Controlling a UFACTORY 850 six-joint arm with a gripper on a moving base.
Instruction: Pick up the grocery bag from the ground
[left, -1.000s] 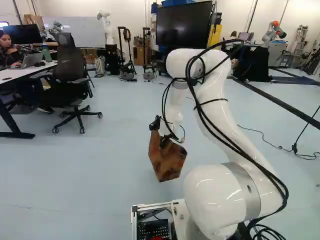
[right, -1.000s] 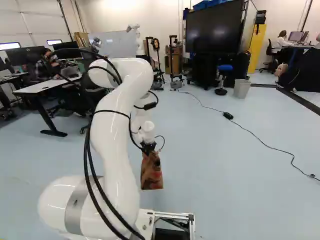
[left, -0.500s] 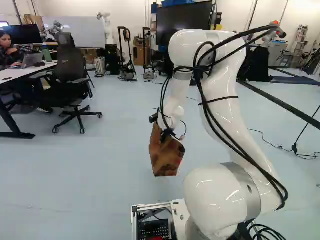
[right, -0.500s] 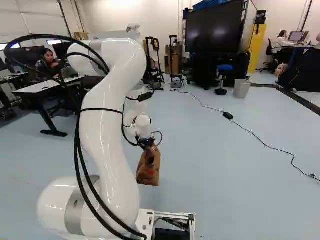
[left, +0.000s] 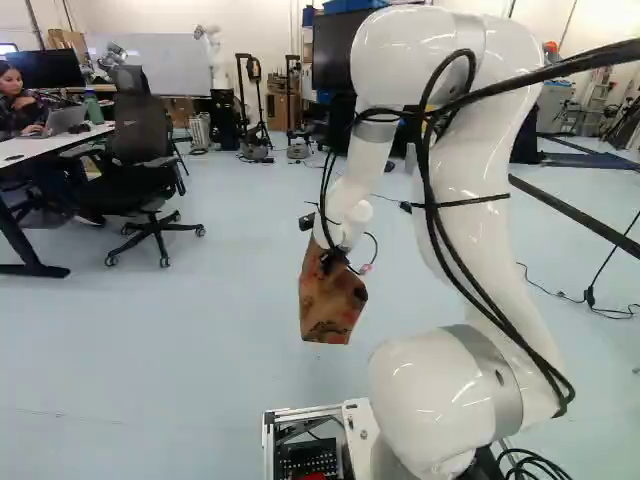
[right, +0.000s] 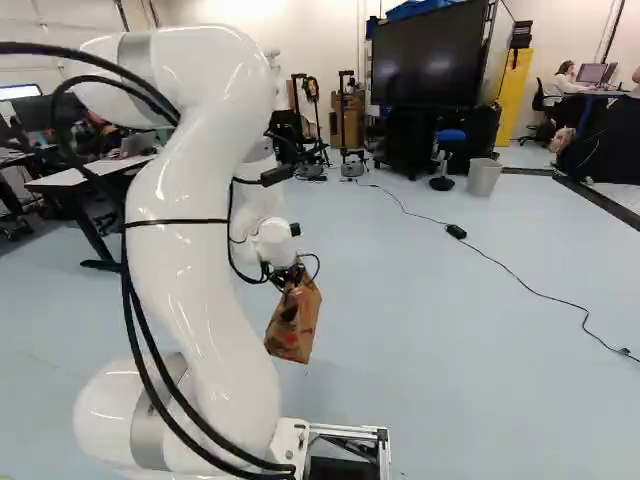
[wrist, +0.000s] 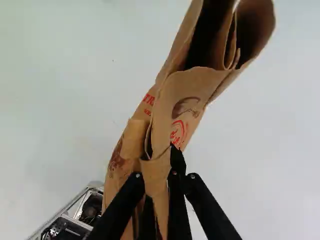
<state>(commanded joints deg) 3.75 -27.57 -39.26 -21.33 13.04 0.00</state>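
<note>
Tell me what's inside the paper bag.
Its mouth shows only creased inner walls and dark shadow. Deeper down, the paper bag is folded and pinched by the hand, so any contents are hidden; can't say full or empty.

The floor (left: 220, 350) is pale blue-grey and smooth, and it takes most of the lower part in both base views. On it, at the left of the left base view, stands a black office chair (left: 140, 130), close to a desk with white top (left: 40, 145). At the right, a long black strip (left: 570, 210) goes diagonally. In the right base view, a thin cable with a small black box (right: 456, 231) lies toward the right edge. Upper right, a grey bin (right: 484, 178) stands near a blue-seated stool (right: 450, 135).
</note>
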